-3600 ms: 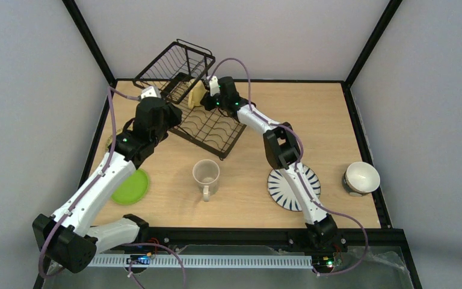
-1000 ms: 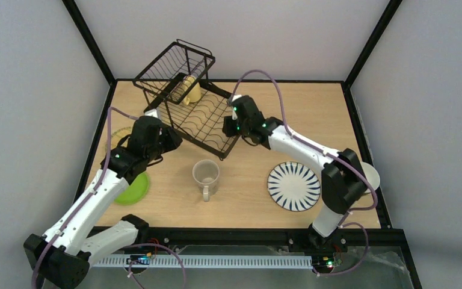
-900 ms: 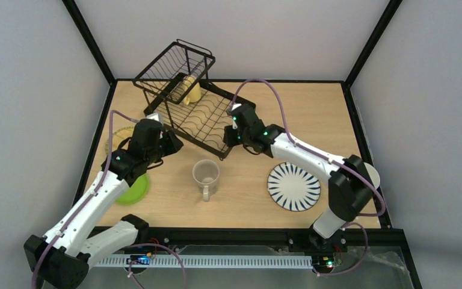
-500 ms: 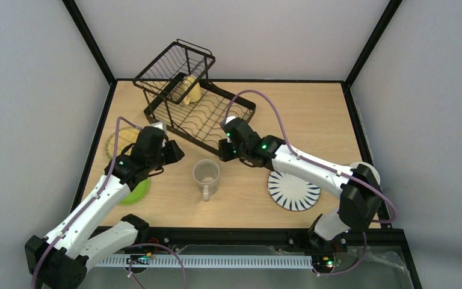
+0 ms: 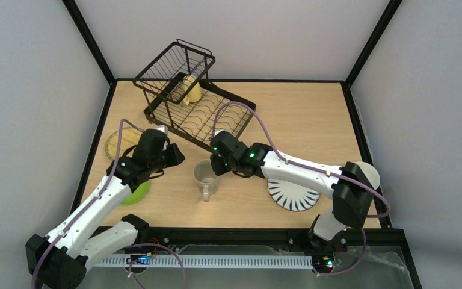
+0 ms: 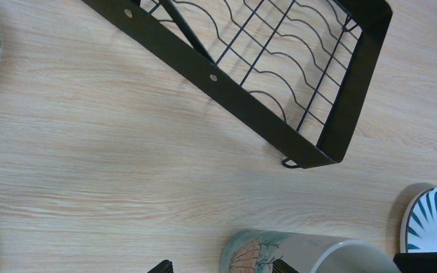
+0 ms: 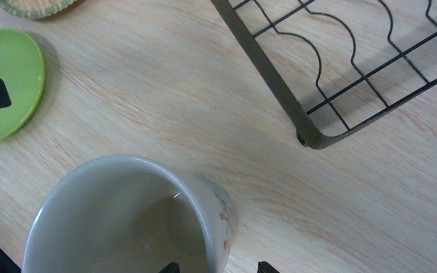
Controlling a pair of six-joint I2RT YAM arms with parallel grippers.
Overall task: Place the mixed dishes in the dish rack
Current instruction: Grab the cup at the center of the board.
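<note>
The beige mug [image 5: 206, 174] stands upright on the worktop [image 5: 301, 114], mouth up and handle turned toward the arm bases, just in front of the near corner of the dish rack [image 6: 227, 91] and outside it. Your right gripper [image 7: 216, 267] is at the mug's rack-side rim with its jaws parted – in the wrist view one fingertip shows over the mouth and the other outside the wall, though you cannot tell whether either touches. Your left gripper [image 6: 222, 267] hangs just to the mug's left, jaws spread wide and holding nothing. In the rack, a yellow mug [image 5: 191, 90] sits at the raised basket end; the curved dividers hold no plates. On the left, the lime-green small plate [image 7: 5, 85] lies flat, partly under your left arm, with the yellow woven-look plate [image 5: 115, 144] beyond it near the left edge. On the right, the striped plate [image 5: 295, 195] lies flat beneath your right forearm, and a white bowl [image 5: 367, 171] shows behind that arm's elbow.
</note>
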